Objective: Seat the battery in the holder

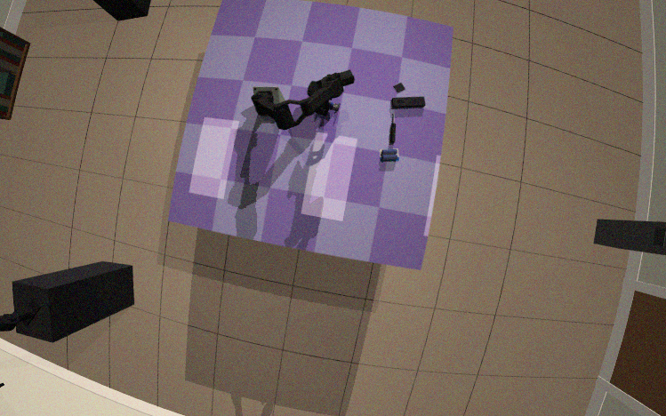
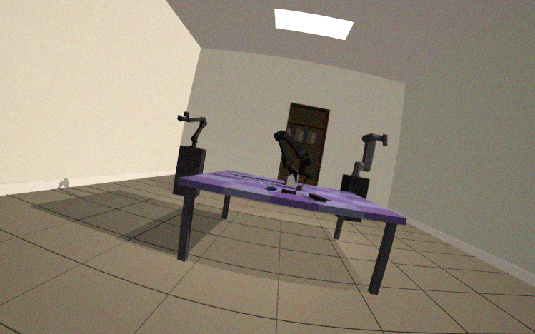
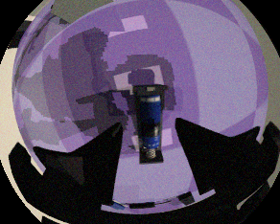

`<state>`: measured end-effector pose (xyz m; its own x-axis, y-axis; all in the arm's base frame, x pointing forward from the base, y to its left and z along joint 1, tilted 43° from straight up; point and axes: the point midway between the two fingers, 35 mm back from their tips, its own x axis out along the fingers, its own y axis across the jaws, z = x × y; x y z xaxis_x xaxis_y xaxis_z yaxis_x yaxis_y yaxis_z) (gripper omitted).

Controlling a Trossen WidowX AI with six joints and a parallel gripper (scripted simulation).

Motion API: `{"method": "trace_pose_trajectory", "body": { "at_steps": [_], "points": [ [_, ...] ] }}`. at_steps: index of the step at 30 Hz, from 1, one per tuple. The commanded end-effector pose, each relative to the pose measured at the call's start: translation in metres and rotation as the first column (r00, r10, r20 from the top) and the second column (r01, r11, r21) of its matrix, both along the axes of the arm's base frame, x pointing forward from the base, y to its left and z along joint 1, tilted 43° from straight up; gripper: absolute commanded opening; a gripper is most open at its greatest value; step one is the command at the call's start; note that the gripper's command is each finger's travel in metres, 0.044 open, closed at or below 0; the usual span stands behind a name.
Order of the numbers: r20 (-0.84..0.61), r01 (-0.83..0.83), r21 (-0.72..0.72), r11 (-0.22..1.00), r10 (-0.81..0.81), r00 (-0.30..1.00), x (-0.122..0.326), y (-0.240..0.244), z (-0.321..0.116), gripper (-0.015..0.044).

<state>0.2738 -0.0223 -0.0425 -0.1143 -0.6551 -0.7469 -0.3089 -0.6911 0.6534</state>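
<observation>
In the wrist view a blue battery [image 3: 148, 116] with a silver cap at its far end lies lengthwise in a narrow dark holder [image 3: 151, 156] on the purple checked table [image 1: 376, 222] [image 2: 236, 188]. My gripper [image 3: 149, 124] [image 1: 331, 107] [image 2: 295, 183] is open. Its two dark fingers stand on either side of the battery, with a gap between each finger and it. The gripper hangs low over the table, near the arm's base. The holder's spring shows at the battery's near end, and its lip at the far end.
On the table's right part lie a small blue object [image 1: 389, 155], a thin dark rod [image 1: 391, 129], a black box [image 1: 407, 101] and a small black piece [image 1: 398, 87]. Other arms on black pedestals [image 2: 188, 165] stand around the table.
</observation>
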Motion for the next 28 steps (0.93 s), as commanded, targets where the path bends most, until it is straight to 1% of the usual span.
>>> {"method": "trace_pose_trajectory", "body": {
  "at_steps": [1, 4, 5, 28],
  "points": [
    [0.025, -0.007, 0.011, 1.0, 0.007, 1.0, 0.006, 0.03, 0.031, 0.0357],
    [0.026, -0.006, 0.011, 1.0, 0.006, 1.0, 0.004, 0.041, 0.044, 0.0435],
    [0.026, -0.006, 0.011, 1.0, 0.006, 1.0, 0.004, 0.042, 0.043, 0.044],
    [0.026, -0.006, 0.011, 1.0, 0.006, 1.0, 0.004, 0.042, 0.043, 0.044]
  ]
}}
